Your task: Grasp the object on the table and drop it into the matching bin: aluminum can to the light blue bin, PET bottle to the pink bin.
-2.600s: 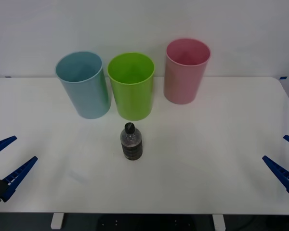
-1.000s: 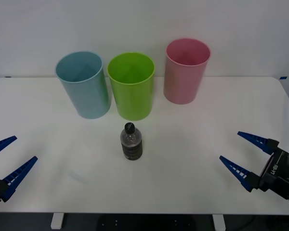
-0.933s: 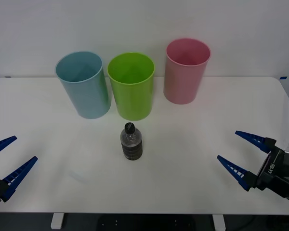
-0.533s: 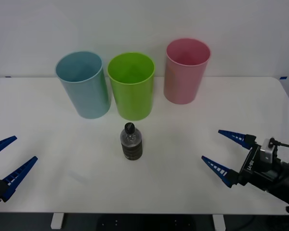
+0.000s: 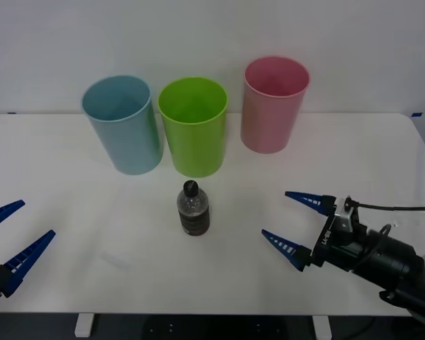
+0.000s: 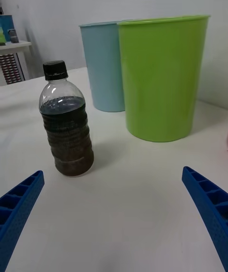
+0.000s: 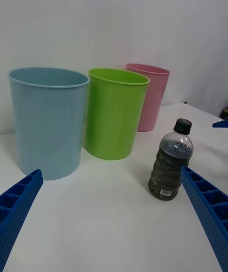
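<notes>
PET bottle (image 5: 193, 210) stands upright on the desk (image 5: 354, 156), directly ahead of the right tool (image 5: 299, 222) (fingers spread, nearer). Left tool (image 5: 10, 237) parked at the desk edge, also spread.

Lab: bare white table (image 5: 382, 152), blank wall (image 5: 212, 28)
</notes>
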